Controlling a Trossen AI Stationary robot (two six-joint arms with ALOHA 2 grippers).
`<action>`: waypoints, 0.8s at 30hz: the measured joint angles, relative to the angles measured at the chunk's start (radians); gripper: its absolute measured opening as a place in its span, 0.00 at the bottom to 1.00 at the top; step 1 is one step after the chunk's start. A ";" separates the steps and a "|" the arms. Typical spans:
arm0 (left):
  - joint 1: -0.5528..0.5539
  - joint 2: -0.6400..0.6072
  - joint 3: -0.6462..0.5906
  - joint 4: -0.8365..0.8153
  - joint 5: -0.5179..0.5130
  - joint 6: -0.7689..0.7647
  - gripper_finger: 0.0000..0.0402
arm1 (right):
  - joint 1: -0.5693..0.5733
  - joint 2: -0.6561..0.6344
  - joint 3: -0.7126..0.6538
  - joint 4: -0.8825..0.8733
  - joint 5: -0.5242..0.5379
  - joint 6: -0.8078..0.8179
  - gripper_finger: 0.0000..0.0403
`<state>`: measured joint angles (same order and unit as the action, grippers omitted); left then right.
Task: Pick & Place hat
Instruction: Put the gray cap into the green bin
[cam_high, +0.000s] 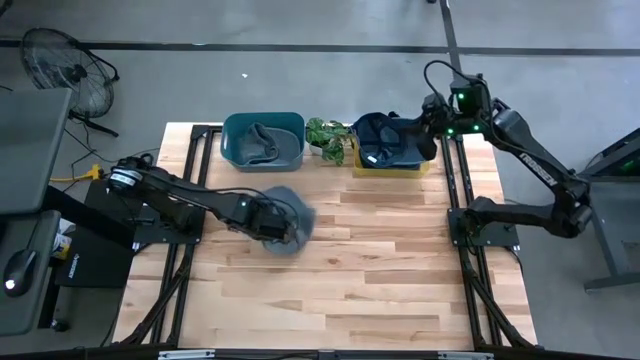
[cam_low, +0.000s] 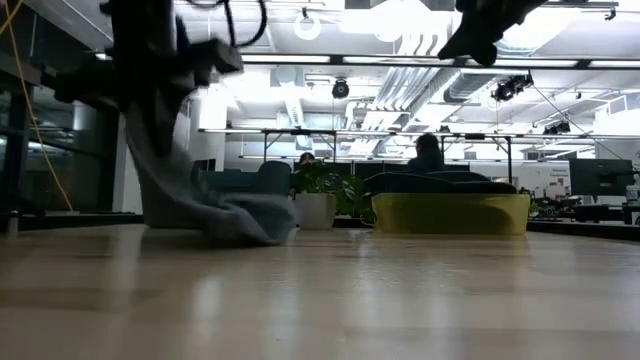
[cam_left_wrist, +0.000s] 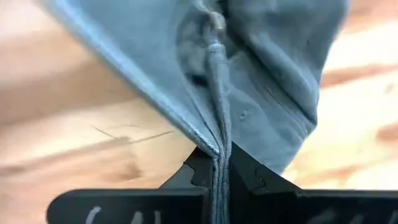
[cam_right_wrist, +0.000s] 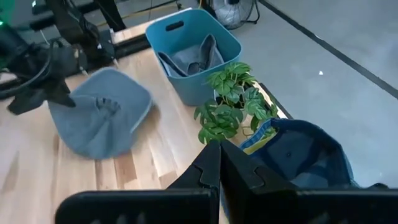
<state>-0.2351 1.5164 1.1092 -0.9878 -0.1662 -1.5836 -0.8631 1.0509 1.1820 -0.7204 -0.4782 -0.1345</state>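
Note:
A grey-blue hat (cam_high: 293, 222) is on the wooden table (cam_high: 380, 270), left of its middle, with my left gripper (cam_high: 266, 226) shut on it. In the low view the hat (cam_low: 190, 185) hangs from the gripper while its lower part (cam_low: 245, 222) lies on the table. My right gripper (cam_right_wrist: 219, 152) is shut on nothing and hovers by the yellow bin (cam_high: 392, 168) at the far right. That bin holds a dark navy hat (cam_high: 385, 140). My left gripper pinches a gathered fold of the hat's cloth (cam_left_wrist: 215, 134) between its two fingers (cam_left_wrist: 249, 177). The fingers come from above and point steeply down. The hat hangs below them, drawn long, with its lower part on the table.
A teal bin (cam_high: 262, 140) with another grey hat (cam_right_wrist: 194, 57) in it stands at the far edge, left of a small potted plant (cam_high: 330, 136). Bare table stretches from the middle to the near edge. A fan (cam_high: 62, 60) stands on the floor at the far left.

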 joint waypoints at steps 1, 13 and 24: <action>-0.006 0.001 0.030 -0.038 -0.006 0.051 0.02 | 0.000 -0.006 0.000 -0.001 0.000 0.015 0.00; -0.007 0.000 0.415 -0.276 -0.168 0.649 0.02 | 0.000 -0.038 0.000 -0.003 -0.088 0.085 0.00; 0.022 -0.001 0.671 -0.278 -0.274 1.141 0.02 | 0.000 -0.029 0.000 0.125 -0.254 0.028 0.13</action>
<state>-0.2131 1.5158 1.7807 -1.2663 -0.4407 -0.4422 -0.8631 1.0216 1.1820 -0.5955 -0.7323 -0.1063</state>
